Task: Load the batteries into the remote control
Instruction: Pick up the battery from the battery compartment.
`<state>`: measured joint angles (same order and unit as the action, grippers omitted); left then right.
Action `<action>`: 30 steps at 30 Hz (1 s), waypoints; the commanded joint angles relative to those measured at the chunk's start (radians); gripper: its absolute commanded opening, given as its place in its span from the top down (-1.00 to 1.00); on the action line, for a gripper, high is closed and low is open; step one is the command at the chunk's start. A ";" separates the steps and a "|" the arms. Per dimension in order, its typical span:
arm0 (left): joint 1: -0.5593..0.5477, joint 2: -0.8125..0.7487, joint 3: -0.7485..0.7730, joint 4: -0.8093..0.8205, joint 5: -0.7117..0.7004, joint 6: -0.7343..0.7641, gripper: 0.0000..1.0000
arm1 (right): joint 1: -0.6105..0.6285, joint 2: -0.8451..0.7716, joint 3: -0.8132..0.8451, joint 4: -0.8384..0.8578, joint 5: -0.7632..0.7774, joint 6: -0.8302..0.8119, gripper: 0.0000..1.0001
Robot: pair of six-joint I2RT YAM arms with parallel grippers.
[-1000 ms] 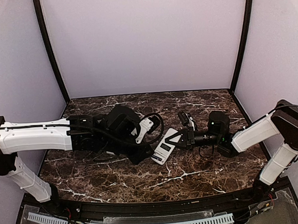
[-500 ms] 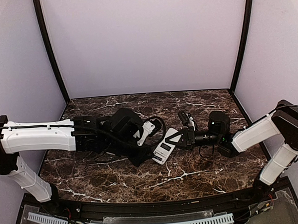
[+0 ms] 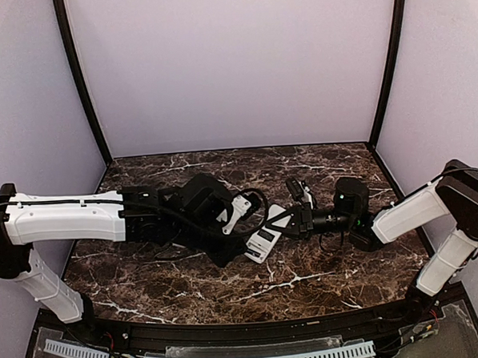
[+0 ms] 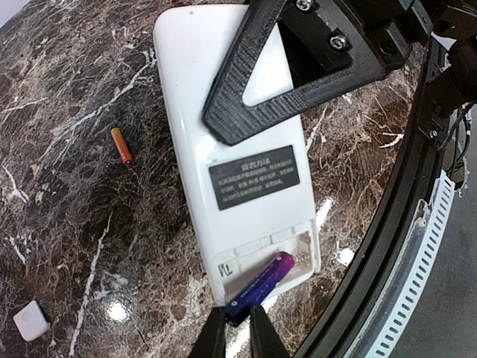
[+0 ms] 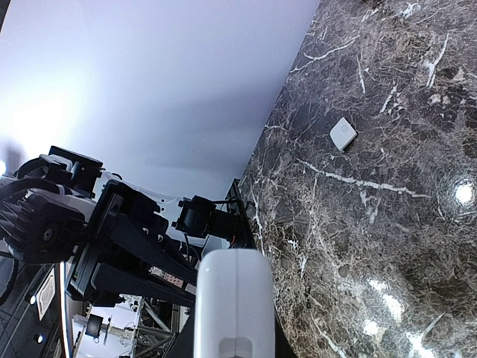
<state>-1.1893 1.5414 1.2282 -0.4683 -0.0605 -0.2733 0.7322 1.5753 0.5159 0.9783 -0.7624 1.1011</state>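
Observation:
The white remote control [image 4: 231, 156] faces back up, its battery bay open at the near end. It also shows in the top view [image 3: 266, 235] and end-on in the right wrist view [image 5: 232, 302]. My right gripper [image 3: 293, 220] is shut on the remote and holds it above the table; one of its black fingers [image 4: 279, 89] lies across the remote's back. My left gripper [image 4: 237, 328] is shut on the blue-purple battery [image 4: 259, 287], whose far end lies slanted in the bay. The orange battery [image 4: 121, 145] lies on the table to the left of the remote.
A small white square piece [image 4: 31, 321], likely the battery cover, lies on the dark marble table [image 4: 74, 209]; it also shows in the right wrist view [image 5: 343, 133]. The table's black front edge [image 4: 395, 224] runs close to the remote's open end.
My left arm has moved right toward the remote, bringing the blue-purple battery to the open bay. The right arm and remote have stayed almost still.

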 commanded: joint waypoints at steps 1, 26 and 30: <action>-0.006 0.013 0.026 -0.022 0.023 0.011 0.78 | -0.005 -0.020 -0.003 0.040 -0.005 -0.003 1.00; -0.006 0.052 0.040 -0.041 0.033 0.023 0.79 | -0.004 -0.010 -0.010 0.102 -0.027 0.014 1.00; -0.006 0.041 0.031 -0.018 0.057 0.027 0.77 | -0.004 0.005 -0.015 0.143 -0.029 0.036 1.00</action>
<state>-1.1893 1.5826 1.2572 -0.4808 -0.0444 -0.2569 0.7280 1.5764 0.5030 0.9756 -0.7746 1.1030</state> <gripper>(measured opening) 0.116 0.141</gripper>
